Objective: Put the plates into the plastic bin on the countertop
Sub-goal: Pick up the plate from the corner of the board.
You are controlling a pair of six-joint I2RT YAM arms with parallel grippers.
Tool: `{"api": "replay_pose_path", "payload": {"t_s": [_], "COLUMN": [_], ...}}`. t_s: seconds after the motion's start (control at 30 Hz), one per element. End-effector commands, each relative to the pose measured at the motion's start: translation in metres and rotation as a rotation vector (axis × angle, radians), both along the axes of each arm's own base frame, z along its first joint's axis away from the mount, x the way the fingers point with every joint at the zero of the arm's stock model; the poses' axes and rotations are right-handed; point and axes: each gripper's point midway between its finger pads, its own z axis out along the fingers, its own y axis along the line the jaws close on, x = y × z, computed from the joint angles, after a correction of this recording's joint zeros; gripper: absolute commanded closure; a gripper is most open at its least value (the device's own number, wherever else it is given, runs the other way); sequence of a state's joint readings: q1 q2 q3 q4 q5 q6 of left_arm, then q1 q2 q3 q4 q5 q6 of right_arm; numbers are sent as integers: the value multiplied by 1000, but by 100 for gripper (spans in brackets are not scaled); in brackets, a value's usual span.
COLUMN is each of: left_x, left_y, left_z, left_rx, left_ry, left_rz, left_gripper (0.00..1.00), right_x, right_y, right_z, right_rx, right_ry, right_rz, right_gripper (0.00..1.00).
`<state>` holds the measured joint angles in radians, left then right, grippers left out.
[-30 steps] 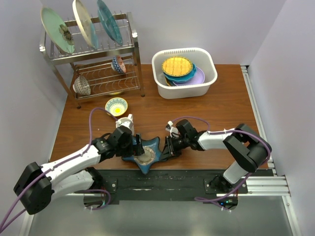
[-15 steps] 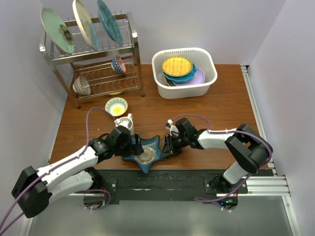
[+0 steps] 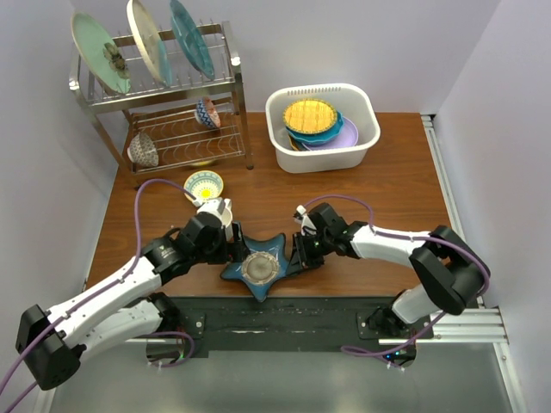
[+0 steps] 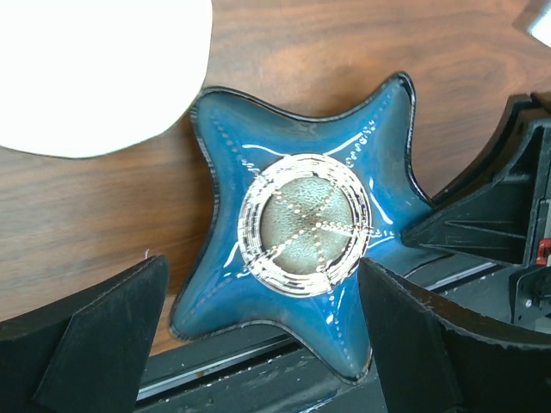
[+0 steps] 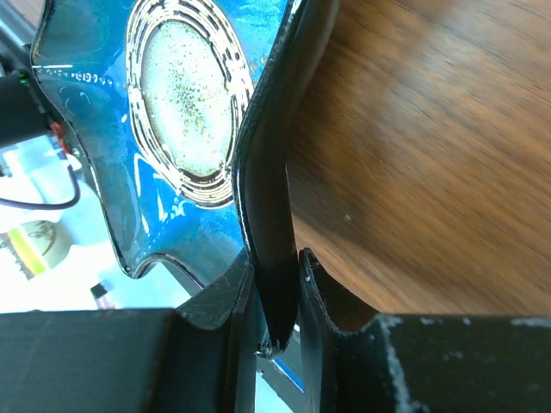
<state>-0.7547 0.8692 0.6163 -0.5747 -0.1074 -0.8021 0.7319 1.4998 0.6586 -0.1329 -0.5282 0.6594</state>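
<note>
A teal star-shaped plate (image 3: 258, 268) lies at the countertop's (image 3: 387, 189) front edge, one point hanging over the black strip. My right gripper (image 3: 299, 255) is shut on its right-hand point; in the right wrist view its two fingers pinch the plate's dark rim (image 5: 267, 198) at the gripper (image 5: 275, 318). Just left of the plate is my left gripper (image 3: 232, 251), open. In the left wrist view it (image 4: 258, 344) stands wide over the plate (image 4: 301, 232) without touching it. The white plastic bin (image 3: 362, 103) at the back holds an amber plate (image 3: 310, 114) on teal and lavender ones.
A steel wire rack (image 3: 232, 95) at the back left holds three upright plates (image 3: 146, 39) on top and small bowls below. Another patterned bowl (image 3: 203, 186) sits on the wood just behind my left gripper. Walls close in both sides.
My left gripper has lifted off the star plate, uncovering it. The plate has shifted slightly right and back with the right gripper.
</note>
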Motion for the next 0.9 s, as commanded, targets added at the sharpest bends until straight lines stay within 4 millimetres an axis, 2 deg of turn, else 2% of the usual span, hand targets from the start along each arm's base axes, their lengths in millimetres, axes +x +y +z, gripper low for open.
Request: {"api": "replay_pose_path", "payload": {"t_s": [0.0, 0.2, 0.43, 0.83, 0.87], "left_x": [11, 15, 14, 16, 16], "left_y": [9, 13, 10, 7, 7], "left_z": [27, 36, 31, 38, 39], "left_rx": [41, 51, 41, 26, 24], "left_ry": [-77, -105, -93, -99, -100], "left_rz": [26, 41, 39, 38, 39], "left_gripper": [4, 4, 4, 4, 4], "right_x": [8, 13, 24, 66, 76], "right_y": [-7, -16, -19, -24, -29], "right_z": [15, 21, 38, 68, 75], "right_rx": [-38, -81, -73, -24, -15], "right_ry": [-44, -87, -140, -195, -209], "right_rz": [-21, -32, -42, -84, -105], "right_gripper": [100, 100, 100, 100, 100]}}
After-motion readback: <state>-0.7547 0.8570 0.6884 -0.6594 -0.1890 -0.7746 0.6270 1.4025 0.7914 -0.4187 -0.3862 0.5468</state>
